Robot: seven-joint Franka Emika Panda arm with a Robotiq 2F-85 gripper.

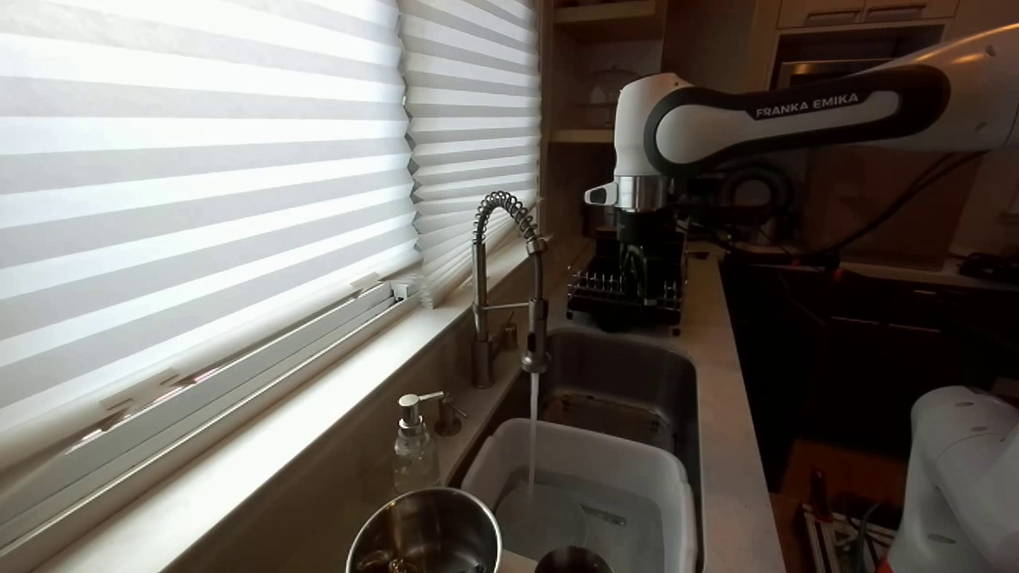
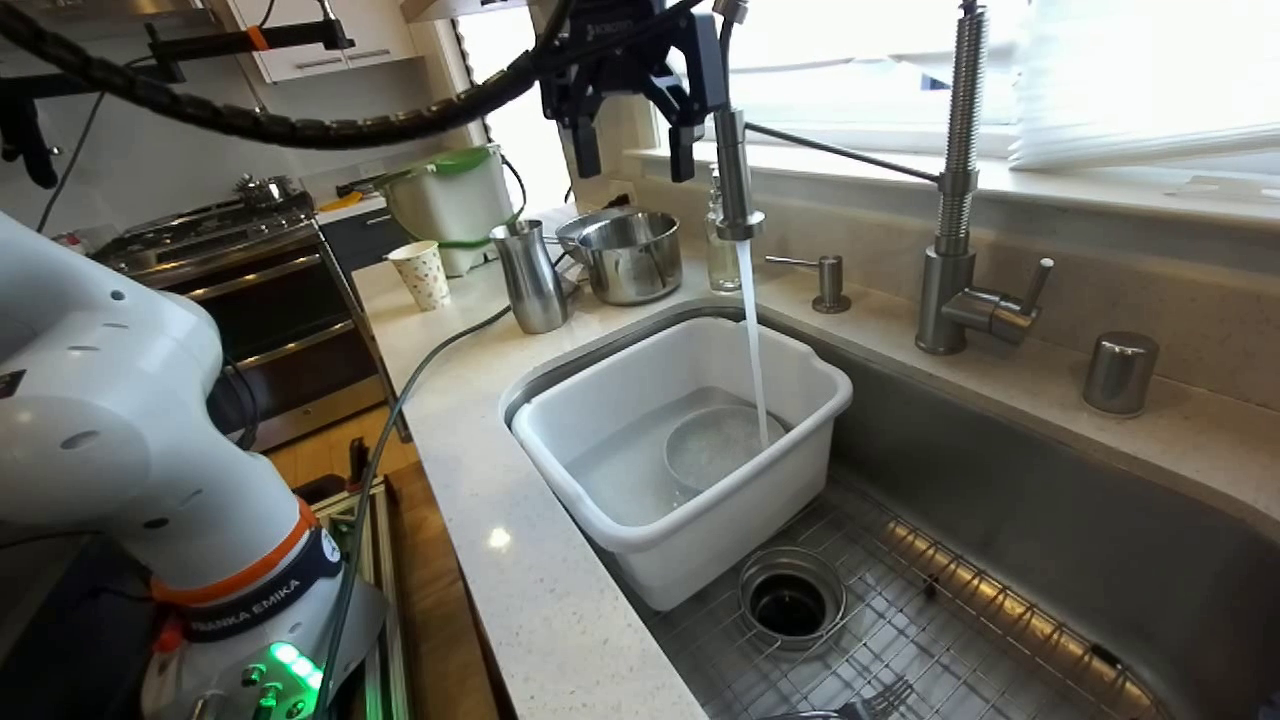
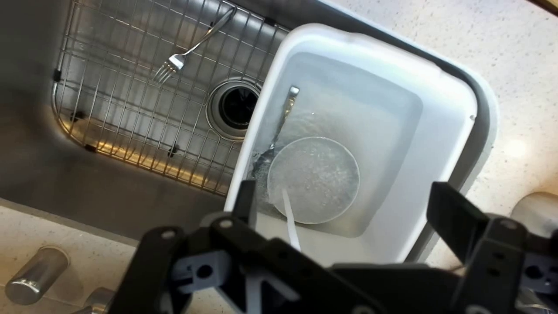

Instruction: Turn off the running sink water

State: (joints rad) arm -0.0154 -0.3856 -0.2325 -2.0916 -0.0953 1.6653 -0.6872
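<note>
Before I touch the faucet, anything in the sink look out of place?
Possibly the fork: it lies on the wire grid near the drain, outside the white tub, while another utensil lies underwater inside, so it looks left out.

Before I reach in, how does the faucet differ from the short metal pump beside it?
The faucet rises in a tall arch; the short metal pump sits low. The faucet carries a side lever; the pump only a thin nozzle. Water pours from the faucet; none from the pump. Both are metallic and upright beside the sink.
</note>
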